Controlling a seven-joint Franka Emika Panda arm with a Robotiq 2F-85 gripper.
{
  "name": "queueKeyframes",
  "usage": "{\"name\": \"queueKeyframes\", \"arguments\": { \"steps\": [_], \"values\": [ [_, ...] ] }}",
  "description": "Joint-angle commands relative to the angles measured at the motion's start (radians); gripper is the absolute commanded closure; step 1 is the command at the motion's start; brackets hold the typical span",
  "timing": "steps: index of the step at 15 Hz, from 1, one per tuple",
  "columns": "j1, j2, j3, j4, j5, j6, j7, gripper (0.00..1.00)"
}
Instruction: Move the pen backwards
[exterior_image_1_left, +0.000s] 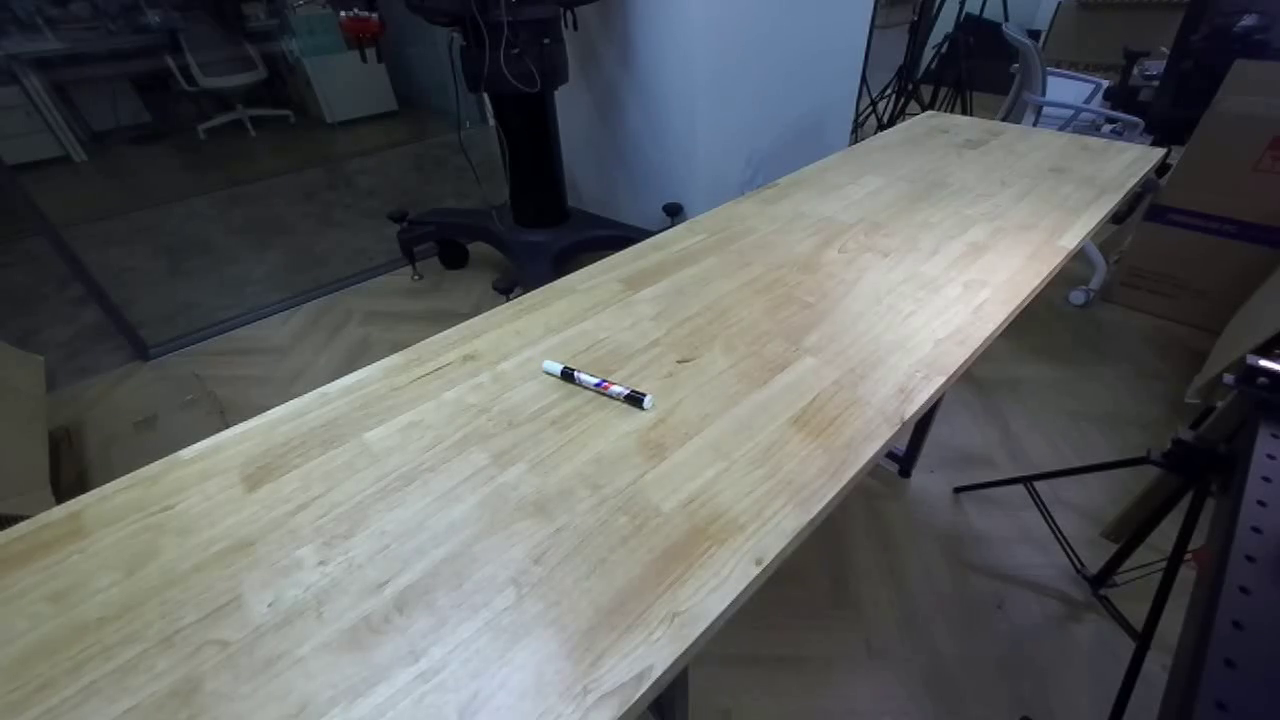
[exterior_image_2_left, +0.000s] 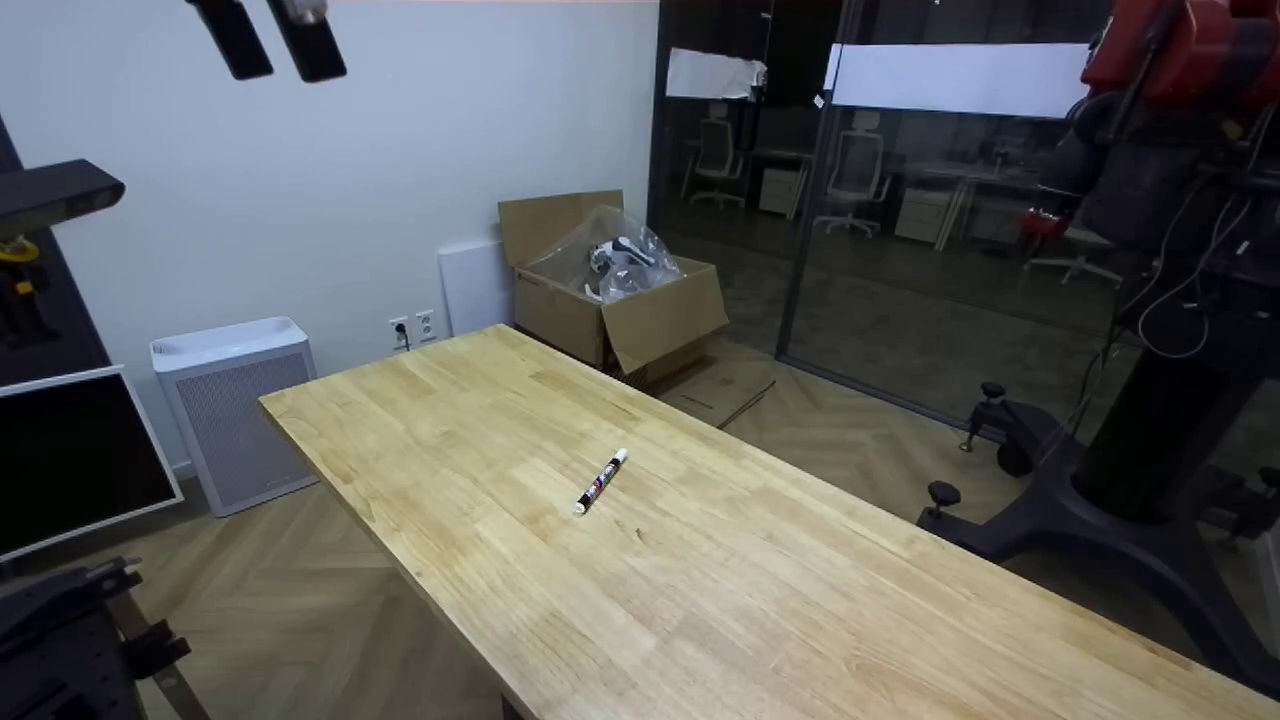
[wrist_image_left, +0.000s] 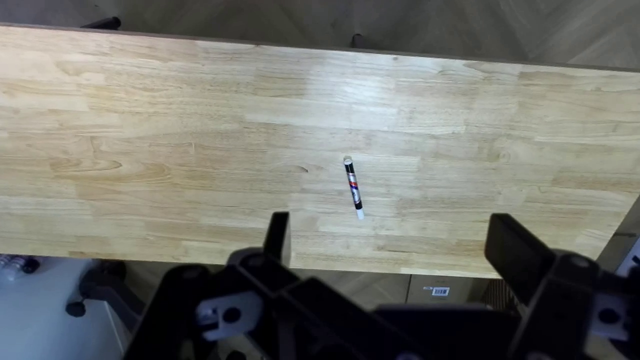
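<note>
The pen lies flat on the light-wood table. It is black with a whitish, red and blue printed middle and white ends. It shows in both exterior views and in the wrist view. My gripper is open and empty, with its two fingers wide apart. In the wrist view the pen lies beyond the fingertips, closer to the left finger. In an exterior view the two dark fingertips hang at the top left, high above the table and apart from the pen.
An open cardboard box with plastic-wrapped contents stands by the table's far end. A wheeled black stand is close to a long table edge. A tripod stands on the floor. An air purifier stands by the wall.
</note>
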Motion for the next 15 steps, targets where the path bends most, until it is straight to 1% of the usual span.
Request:
{"name": "queueKeyframes", "arguments": {
  "steps": [1,4,6,10,13,14,15],
  "values": [
    [-0.029,0.162,-0.056,0.02,0.001,0.099,-0.008,0.0],
    [-0.05,0.315,-0.07,0.033,-0.021,0.213,-0.02,0.0],
    [-0.043,0.422,-0.066,0.049,-0.029,0.259,-0.041,0.0],
    [-0.007,0.592,-0.022,0.093,-0.071,0.275,-0.091,0.0],
    [0.017,0.683,0.008,0.122,-0.123,0.298,-0.121,0.0],
    [0.012,0.624,-0.008,0.07,-0.09,0.299,-0.111,0.0],
    [0.019,0.652,0.0,0.082,-0.101,0.306,-0.113,0.0]
  ]
}}
